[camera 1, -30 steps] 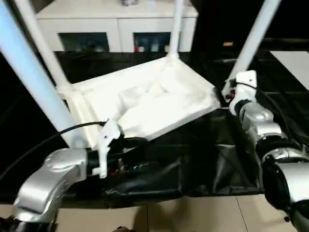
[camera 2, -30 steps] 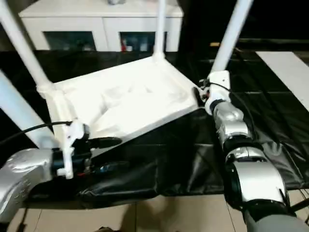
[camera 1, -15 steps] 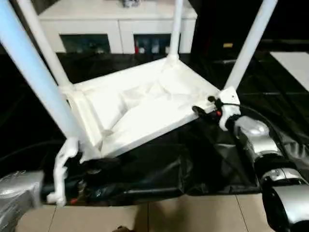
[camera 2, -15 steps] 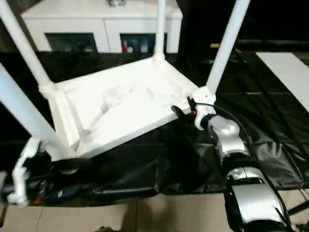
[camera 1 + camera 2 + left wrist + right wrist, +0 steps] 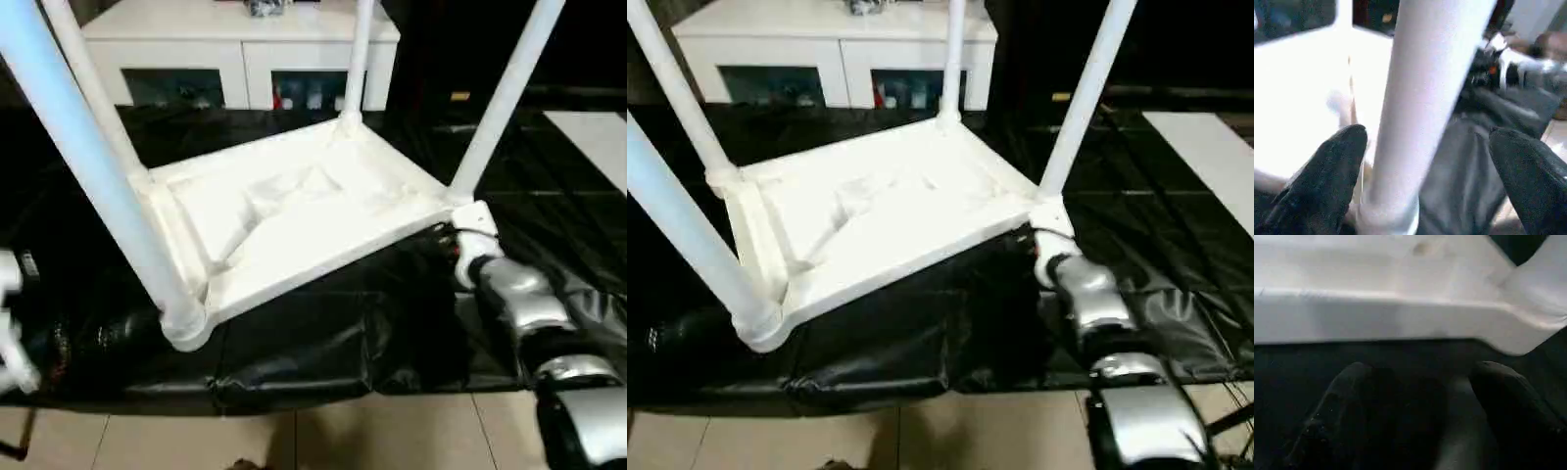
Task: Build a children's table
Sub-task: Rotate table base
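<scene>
Table top (image 5: 294, 211) lies upside down on the black cover (image 5: 323, 343), centre frame in the head views, ribbed side up. All four legs appear seated in the corner sockets and rise toward the top edge of the frame: near-left leg (image 5: 93, 166), far-left leg (image 5: 93, 93), far leg (image 5: 358, 54), right leg (image 5: 505, 98).

Key relation: the near-left leg's long axis runs steeply up from its socket at lower left of the head view. In the left wrist view that same leg (image 5: 1425, 98) appears between the two fingers (image 5: 1327, 181), nearer the one on the picture's left, with a gap showing on both sides. So the left arm is the nearer arm for that leg.

Left gripper (image 5: 1427, 178): jaws spread wide facing the leg, still short of it, not clamped; holds nothing.

Right gripper (image 5: 1420, 406): jaws fairly wide, empty. It sits low on the black cover, just below the top's near edge (image 5: 1400, 318) by the right corner socket (image 5: 1050, 217); no contact visible.

Judgement: assembly looks nearly finished. The likely next step is turning the table upright, or closing the left jaws on the near-left leg.
</scene>
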### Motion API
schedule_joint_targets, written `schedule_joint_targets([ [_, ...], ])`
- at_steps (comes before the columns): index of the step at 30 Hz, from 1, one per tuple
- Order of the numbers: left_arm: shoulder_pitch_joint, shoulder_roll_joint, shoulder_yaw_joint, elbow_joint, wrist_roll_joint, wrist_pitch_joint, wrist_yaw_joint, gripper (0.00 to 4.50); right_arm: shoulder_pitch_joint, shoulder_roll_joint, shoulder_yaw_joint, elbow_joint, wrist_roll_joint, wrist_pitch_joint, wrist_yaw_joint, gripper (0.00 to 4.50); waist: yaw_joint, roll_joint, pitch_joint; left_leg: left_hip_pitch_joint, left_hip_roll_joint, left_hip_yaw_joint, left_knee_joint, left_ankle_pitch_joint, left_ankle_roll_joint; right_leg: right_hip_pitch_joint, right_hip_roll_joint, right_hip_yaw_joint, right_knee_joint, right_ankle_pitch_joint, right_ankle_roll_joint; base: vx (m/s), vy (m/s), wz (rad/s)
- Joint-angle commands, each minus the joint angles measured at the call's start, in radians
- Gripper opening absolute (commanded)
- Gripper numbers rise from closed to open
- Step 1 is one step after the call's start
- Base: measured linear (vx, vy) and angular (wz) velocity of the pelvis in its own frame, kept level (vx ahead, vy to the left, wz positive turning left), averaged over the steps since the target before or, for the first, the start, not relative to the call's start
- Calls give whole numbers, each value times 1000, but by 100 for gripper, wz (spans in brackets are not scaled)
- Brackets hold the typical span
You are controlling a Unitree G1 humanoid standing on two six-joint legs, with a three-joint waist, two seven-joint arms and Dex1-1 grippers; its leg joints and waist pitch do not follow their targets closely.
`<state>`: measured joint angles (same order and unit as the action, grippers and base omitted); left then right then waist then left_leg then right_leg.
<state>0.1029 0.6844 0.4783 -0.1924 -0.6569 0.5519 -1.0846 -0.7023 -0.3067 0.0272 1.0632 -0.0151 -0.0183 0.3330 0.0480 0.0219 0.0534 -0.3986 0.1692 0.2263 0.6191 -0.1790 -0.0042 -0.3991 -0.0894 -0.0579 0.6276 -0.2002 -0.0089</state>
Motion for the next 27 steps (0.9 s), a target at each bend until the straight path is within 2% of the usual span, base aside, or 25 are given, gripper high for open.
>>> schedule_joint_targets([
  [1, -34, -24, -76, -13, 4, 0, -2, 447, -22, 20, 12, 11, -18, 17, -32, 355, -1, 1, -57, 40, 65, -44, -98, -368, -68, 16, -54, 48, -75, -273, -188, 0, 0, 0],
  [2, -59, -38, -112, -17, 5, 1, -8, 447, -31, 36, 16, 23, -25, 21, -45, 355, 2, 5, -58, 45, 66, -42, -97, -364, -72, 11, -55, 49, -75, -267, -191, 0, 0, 0],
  [4, -79, -50, -136, -19, 0, 6, -12, 447, -38, 48, 23, 34, -34, 24, -55, 355, 1, 8, -59, 44, 65, -42, -98, -364, -82, 13, -54, 49, -72, -244, -198, 0, 0, 0],
  [6, -107, -62, -166, -19, -8, 12, -17, 447, -50, 63, 32, 51, -45, 25, -71, 355, 0, 4, -61, 44, 65, -40, -97, -361, -82, 14, -52, 48, -69, -218, -201, 0, 0, 0],
  [7, -130, -72, -194, -20, -14, 19, -23, 447, -60, 77, 36, 63, -51, 25, -81, 355, 1, 5, -63, 48, 64, -39, -95, -353, -82, 12, -52, 49, -68, -205, -208, 0, 0, 0],
  [10, -171, -88, -250, -27, -21, 29, -37, 447, -78, 103, 36, 79, -56, 20, -91, 355, 6, 4, -61, 46, 63, -38, -94, -341, -81, 15, -54, 50, -68, -198, -208, 0, 0, 0],
  [12, -196, -100, -295, -36, -19, 40, -43, 447, -87, 118, 33, 87, -50, 12, -87, 355, 5, 0, -62, 43, 63, -39, -94, -337, -83, 18, -53, 49, -66, -194, -206, 0, 0, 0],
  [16, -258, -134, -397, -48, -13, 63, -52, 447, -102, 153, 21, 90, -31, -9, -58, 355, 4, 1, -62, 44, 64, -39, -94, -336, -84, 20, -55, 50, -65, -192, -207, 0, 0, 0],
  [18, -274, -143, -420, -50, -10, 66, -53, 447, -103, 163, 25, 90, -32, -14, -46, 355, 0, 0, -62, 37, 64, -42, -95, -327, -83, 25, -57, 50, -64, -191, -207, 0, 0, 0],
  [22, -337, -178, -488, -29, 14, 60, -53, 447, -96, 193, 39, 82, -37, -34, -6, 355, -7, 0, -62, 40, 64, -41, -92, -330, -78, 24, -58, 51, -67, -197, -214, 0, 0, 0],
  [23, -351, -186, -499, -20, 21, 56, -53, 447, -94, 199, 41, 79, -38, -39, 0, 355, -12, -1, -62, 33, 63, -43, -94, -318, -76, 29, -59, 51, -65, -185, -218, 0, 0, 0],
  [25, -409, -218, -543, 22, 48, 35, -52, 447, -86, 221, 42, 63, -33, -53, 32, 355, -15, 1, -63, 35, 63, -43, -92, -306, -70, 29, -58, 50, -65, -171, -221, 0, 0, 0],
  [26, -423, -225, -554, 34, 58, 28, -51, 447, -85, 227, 43, 60, -31, -57, 43, 355, -15, 2, -63, 40, 62, -41, -90, -315, -68, 25, -57, 50, -68, -177, -226, 0, 0, 0],
  [27, -431, -229, -560, 41, 63, 24, -51, 447, -83, 231, 45, 57, -31, -60, 51, 355, -15, 2, -64, 38, 63, -42, -90, -312, -66, 28, -59, 51, -67, -173, -228, 0, 0, 0],
])
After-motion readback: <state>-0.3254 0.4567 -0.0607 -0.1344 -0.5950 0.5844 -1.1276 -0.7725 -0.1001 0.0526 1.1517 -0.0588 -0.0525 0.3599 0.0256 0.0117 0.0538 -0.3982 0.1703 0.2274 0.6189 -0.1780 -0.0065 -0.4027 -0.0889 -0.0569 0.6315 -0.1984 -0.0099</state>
